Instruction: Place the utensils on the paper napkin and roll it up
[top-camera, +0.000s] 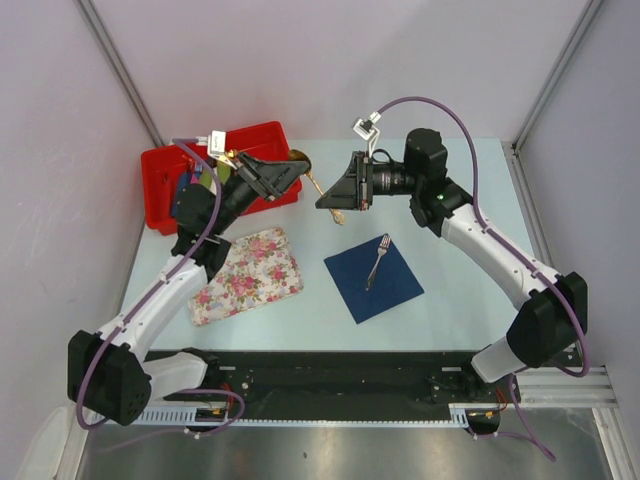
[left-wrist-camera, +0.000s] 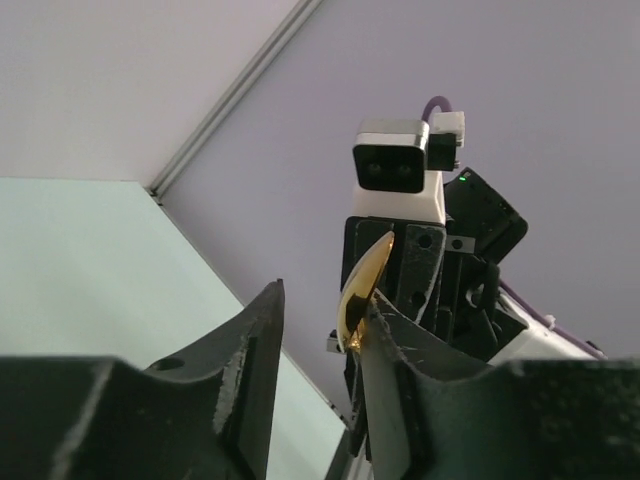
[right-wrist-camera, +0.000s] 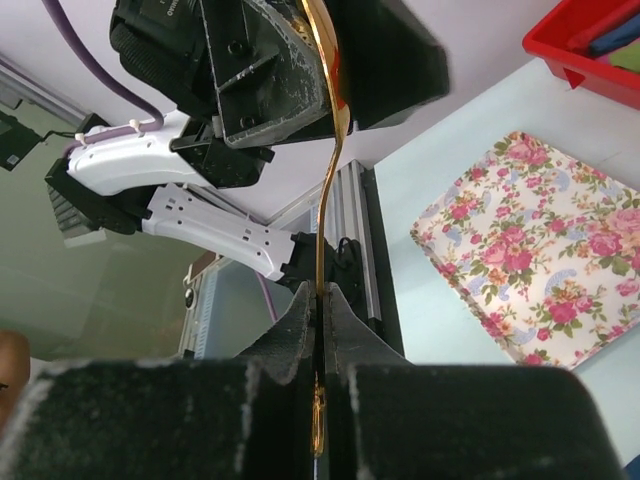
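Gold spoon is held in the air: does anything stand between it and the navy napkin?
Nothing visible does. The table between the gold spoon and the navy napkin is bare; the flowered tray lies off to the left. The fork already lies on the napkin.

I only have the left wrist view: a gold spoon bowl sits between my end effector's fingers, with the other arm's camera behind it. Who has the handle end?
Observer: The right end effector is shut on the spoon low on its handle. The right wrist view shows this plainly.
Operator: Good. Is the fork on the napkin already?
Observer: Yes. In the top view the fork lies on the navy napkin, with its tines toward the far side.
Operator: What lies on my side of that napkin?
Observer: A floral tray lies flat there, with a gap between it and the napkin.
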